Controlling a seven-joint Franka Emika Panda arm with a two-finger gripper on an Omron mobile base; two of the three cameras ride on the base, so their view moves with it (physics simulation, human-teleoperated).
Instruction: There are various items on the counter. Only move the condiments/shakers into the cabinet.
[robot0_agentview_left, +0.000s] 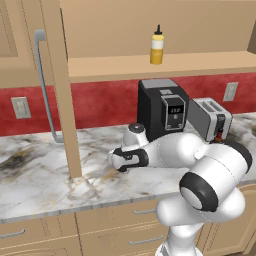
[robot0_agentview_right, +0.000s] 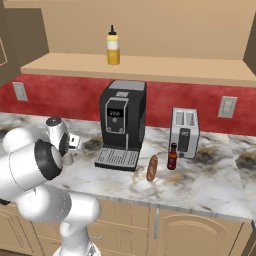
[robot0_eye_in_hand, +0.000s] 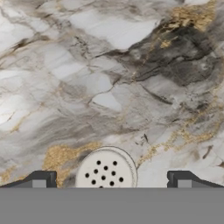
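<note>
Seen from above in the hand view, the grey shaker (robot0_eye_in_hand: 105, 170) shows its round perforated lid on the marble counter (robot0_eye_in_hand: 109, 78). My gripper (robot0_eye_in_hand: 111, 180) hangs right over it, open, one fingertip on each side and neither touching it. In the right base view the hand hovers low over the counter (robot0_agentview_right: 210, 185), left of the coffee machine. The yellow squeeze bottle (robot0_agentview_right: 113, 47) (robot0_agentview_left: 157, 46) stands upright on the shelf of the open cabinet (robot0_agentview_right: 150, 67). The dark red sauce bottle (robot0_agentview_right: 172, 157) stands in front of the toaster. Beside it, to the left, lies the brown baguette (robot0_agentview_right: 152, 167).
The black coffee machine (robot0_agentview_right: 122, 122) and the silver toaster (robot0_agentview_right: 185, 131) stand against the red back wall. The cabinet door (robot0_agentview_left: 60, 90) hangs open at the left with its long grey handle (robot0_agentview_left: 42, 85). Light wood drawers (robot0_agentview_left: 60, 230) run under the counter.
</note>
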